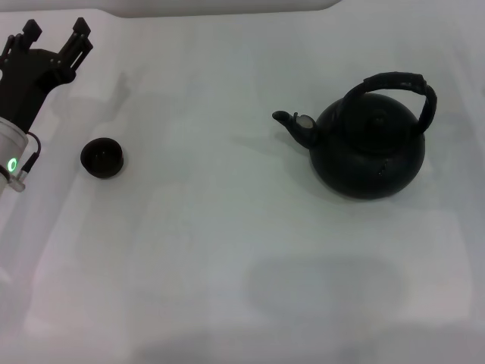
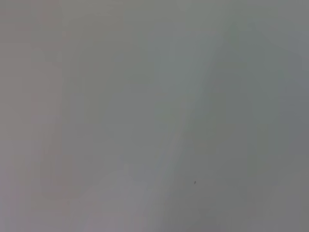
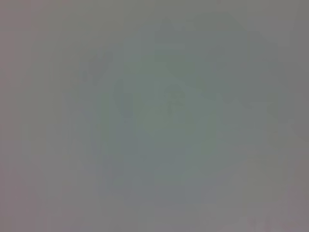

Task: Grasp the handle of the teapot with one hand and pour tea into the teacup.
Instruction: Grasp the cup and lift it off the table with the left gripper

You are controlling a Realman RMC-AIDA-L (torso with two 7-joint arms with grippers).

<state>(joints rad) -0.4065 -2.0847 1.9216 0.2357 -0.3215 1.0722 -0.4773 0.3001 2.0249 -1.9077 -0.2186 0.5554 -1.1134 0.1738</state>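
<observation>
White matte table (image 1: 227, 250), with the teapot on the right and the teacup on the left.

Nearest the camera is only the plain, smooth table surface, with soft grey shadows on it. Farther back on the right stands the teapot (image 1: 369, 148), round, matte black, upright; its short curved spout (image 1: 297, 126) has a black tip with a pale spot behind it and points toward the left side. The handle (image 1: 398, 87), a thick black arch with a ribbed look, rises over the lid. The teacup (image 1: 102, 158), small, low and round, black, sits well apart from the teapot, near the left gripper (image 1: 54, 34). This gripper is black and angular, with its fingers spread apart and nothing between them. Both wrist views show only a blurred grey surface. No writing can be read.
</observation>
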